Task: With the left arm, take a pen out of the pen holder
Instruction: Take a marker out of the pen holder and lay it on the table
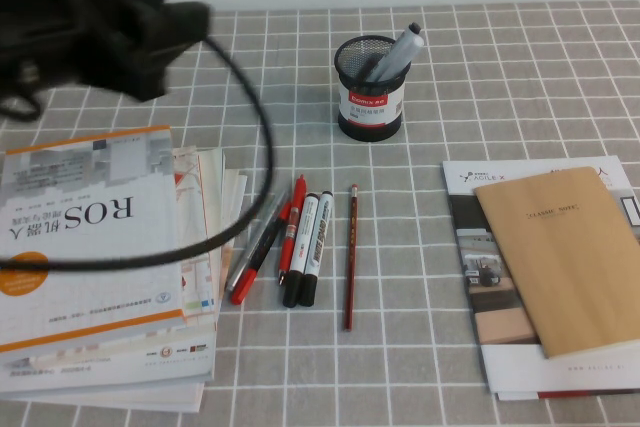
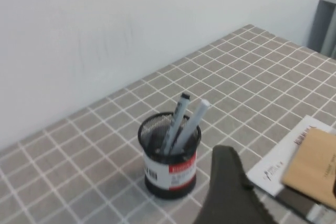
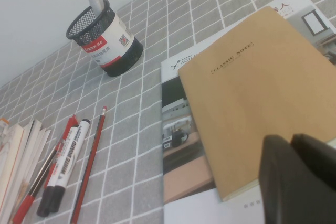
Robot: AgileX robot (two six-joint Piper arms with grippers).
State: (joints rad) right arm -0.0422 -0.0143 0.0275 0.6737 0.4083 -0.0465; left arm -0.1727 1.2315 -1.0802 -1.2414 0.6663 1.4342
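Your left gripper (image 1: 170, 27) hangs at the upper left of the high view, well apart from the black mesh pen holder (image 1: 372, 87), and you cannot tell whether its jaws are apart or together. The pen holder stands upright at upper centre on the grey checked tablecloth (image 1: 520, 77), with two grey markers (image 2: 176, 121) leaning inside it, neither one held. Below it, left of centre, lie a slim pen with a red end (image 1: 252, 252), a red pen (image 1: 293, 217), two whiteboard markers (image 1: 305, 247) and a red pencil (image 1: 351, 257), side by side. A stack of books (image 1: 90, 247) fills the lower left, with a dark cable (image 1: 262, 137) looping over it. Your right gripper (image 3: 292, 140), jaws together, is near the tan notebook (image 1: 560, 257), which lies on a brochure (image 1: 480, 277) at the right.
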